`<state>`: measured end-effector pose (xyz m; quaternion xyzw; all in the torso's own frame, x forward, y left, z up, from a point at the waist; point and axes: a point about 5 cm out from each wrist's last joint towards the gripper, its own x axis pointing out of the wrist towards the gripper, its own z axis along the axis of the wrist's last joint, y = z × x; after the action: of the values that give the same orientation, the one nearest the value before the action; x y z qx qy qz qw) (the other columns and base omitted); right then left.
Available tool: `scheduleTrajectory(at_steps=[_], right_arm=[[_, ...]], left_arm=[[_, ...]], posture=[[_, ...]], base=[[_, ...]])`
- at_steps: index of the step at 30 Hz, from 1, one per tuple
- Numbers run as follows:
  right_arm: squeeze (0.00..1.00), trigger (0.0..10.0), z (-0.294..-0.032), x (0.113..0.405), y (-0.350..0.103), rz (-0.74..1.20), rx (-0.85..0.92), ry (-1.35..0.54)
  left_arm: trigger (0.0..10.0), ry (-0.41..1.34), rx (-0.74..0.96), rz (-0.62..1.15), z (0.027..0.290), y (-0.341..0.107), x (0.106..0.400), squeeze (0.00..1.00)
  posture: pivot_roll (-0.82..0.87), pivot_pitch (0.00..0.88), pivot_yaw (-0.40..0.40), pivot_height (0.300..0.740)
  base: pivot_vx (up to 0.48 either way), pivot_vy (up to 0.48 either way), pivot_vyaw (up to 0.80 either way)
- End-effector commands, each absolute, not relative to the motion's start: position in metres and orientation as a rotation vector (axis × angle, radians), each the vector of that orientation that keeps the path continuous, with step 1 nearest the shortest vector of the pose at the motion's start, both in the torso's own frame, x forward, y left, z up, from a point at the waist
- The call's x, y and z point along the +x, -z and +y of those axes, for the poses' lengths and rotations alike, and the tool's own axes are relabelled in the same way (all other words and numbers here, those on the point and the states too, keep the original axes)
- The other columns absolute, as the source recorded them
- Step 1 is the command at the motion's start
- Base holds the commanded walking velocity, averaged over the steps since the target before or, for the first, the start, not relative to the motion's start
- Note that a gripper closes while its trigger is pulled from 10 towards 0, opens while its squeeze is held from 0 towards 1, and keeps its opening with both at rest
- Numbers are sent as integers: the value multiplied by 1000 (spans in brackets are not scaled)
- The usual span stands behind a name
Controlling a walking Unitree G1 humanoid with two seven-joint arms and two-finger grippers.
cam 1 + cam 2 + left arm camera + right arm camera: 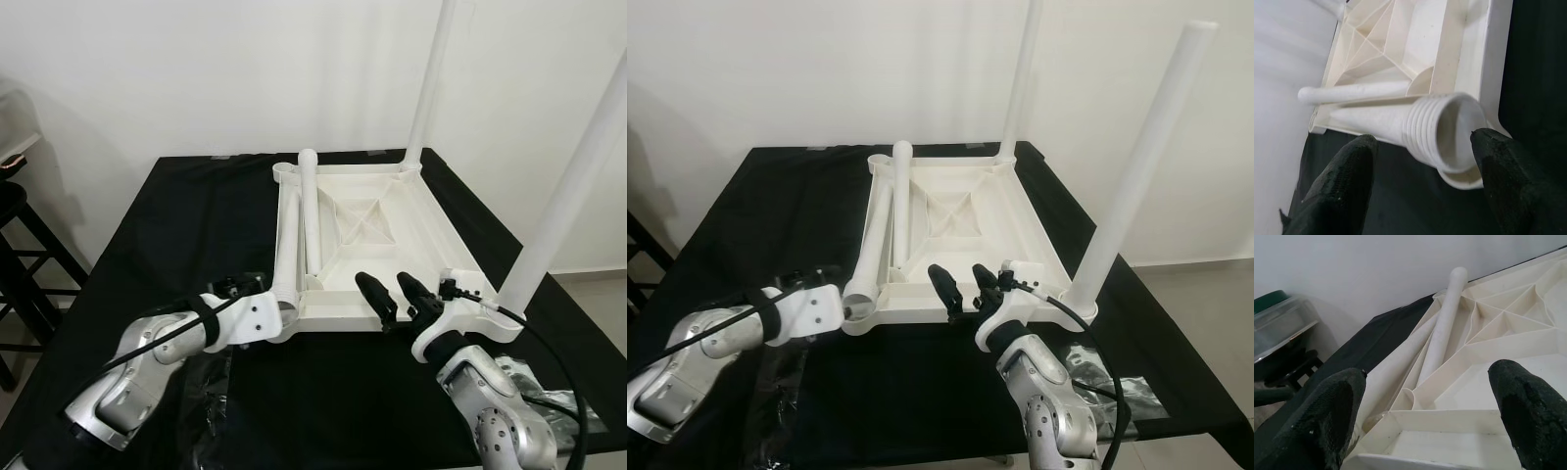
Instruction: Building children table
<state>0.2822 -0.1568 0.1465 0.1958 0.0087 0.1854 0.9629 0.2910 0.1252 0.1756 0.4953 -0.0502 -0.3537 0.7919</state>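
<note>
Lying upside down on the black worktop (176,206), the tabletop (421,230) has two legs already upright in its right-hand corners, the far leg (429,83) and the near leg (573,181). Two more lie loose along its left side: a short leg (311,206) inside the ribbed underside and a threaded leg (287,259) over the left rim, its long axis running near to far. The threaded leg's open end points toward the worktop's near edge, beside the left pincer (1422,161), whose fingers are spread wide on either side of the thread, seemingly not touching (the gap is hard to judge). The left arm is plainly the nearer one. The right pincer (394,297) hovers over the tabletop's near rim, open and empty.
</note>
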Motion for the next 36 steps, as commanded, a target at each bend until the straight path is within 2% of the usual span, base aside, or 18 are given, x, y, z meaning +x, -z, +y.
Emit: scheduleTrajectory(at_steps=[1,12,20,28,36], right_arm=[[0,10000,-156,279,-146,24,408,-382],[0,10000,-155,278,-145,28,411,-386],[0,10000,-152,275,-145,27,416,-387],[0,10000,-151,273,-146,25,423,-388],[0,10000,-149,271,-147,22,430,-387]], left_arm=[[10000,773,1066,-98,123,-171,293,0],[10000,726,1124,-92,123,-167,309,0],[10000,734,1117,-103,107,-161,316,0],[10000,705,1137,-123,102,-163,323,0],[10000,571,1146,-90,96,-159,341,0]], posture=[[-17,0,9,740],[-22,0,15,740],[-33,0,27,740],[-34,0,34,740],[-39,0,39,740]], base=[[0,0,0],[0,0,0],[0,0,0],[0,0,0],[0,0,0]])
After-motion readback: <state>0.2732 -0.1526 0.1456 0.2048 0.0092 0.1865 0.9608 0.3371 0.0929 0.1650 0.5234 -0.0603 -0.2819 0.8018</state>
